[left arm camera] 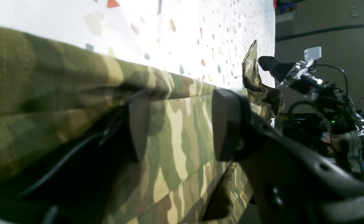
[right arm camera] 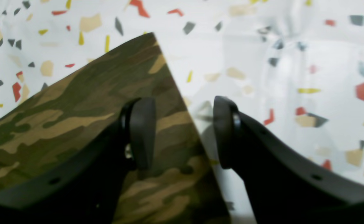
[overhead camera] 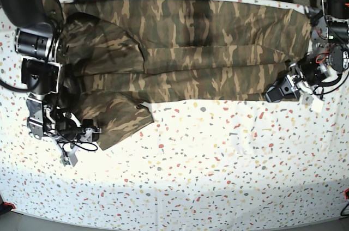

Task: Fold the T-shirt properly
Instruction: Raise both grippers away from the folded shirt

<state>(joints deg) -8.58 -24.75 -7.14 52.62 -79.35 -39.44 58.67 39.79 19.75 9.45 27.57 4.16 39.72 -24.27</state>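
Note:
The camouflage T-shirt (overhead camera: 191, 40) lies lengthwise across the far half of the table, its long sides folded in, with a sleeve flap (overhead camera: 117, 116) sticking out at the left. My left gripper (overhead camera: 275, 92) sits at the shirt's right end. In the left wrist view it (left arm camera: 183, 124) is open, both fingers well above the T-shirt (left arm camera: 45, 93). My right gripper (overhead camera: 92, 132) is at the sleeve flap. In the right wrist view it (right arm camera: 183, 133) is open and straddles the cloth edge: one finger (right arm camera: 141, 133) over the T-shirt (right arm camera: 76, 109), the other over bare table.
The table (overhead camera: 218, 165) has a white speckled cover that runs to the near edge. The other arm's links and cables (left arm camera: 325, 99) show past the shirt's end in the left wrist view. Arm bases stand at the far corners (overhead camera: 32, 35).

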